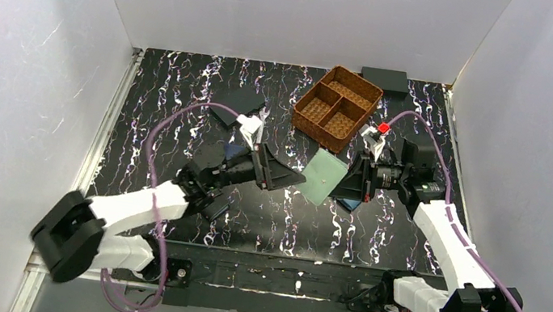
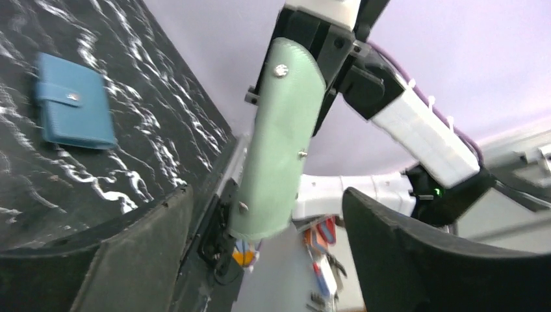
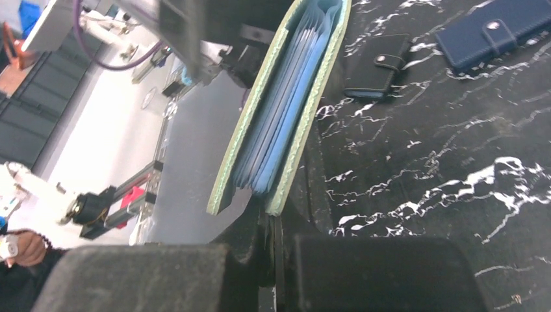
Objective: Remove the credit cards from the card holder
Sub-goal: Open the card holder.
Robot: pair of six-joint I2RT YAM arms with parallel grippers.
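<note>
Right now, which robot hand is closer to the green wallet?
Right. The right hand is shut on the green wallet's edge, holding it up. The left hand is open at the other side, not gripping it.

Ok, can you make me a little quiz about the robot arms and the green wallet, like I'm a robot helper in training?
1. True or false: the left gripper is clamped on the card holder.
2. How many compartments does the wicker basket have? A two, B three, C five.
3. In the left wrist view, what colour is the wallet lying on the table?

Key
1. False. Its fingers stand wide apart; the right gripper holds the card holder.
2. B.
3. Blue.
</note>
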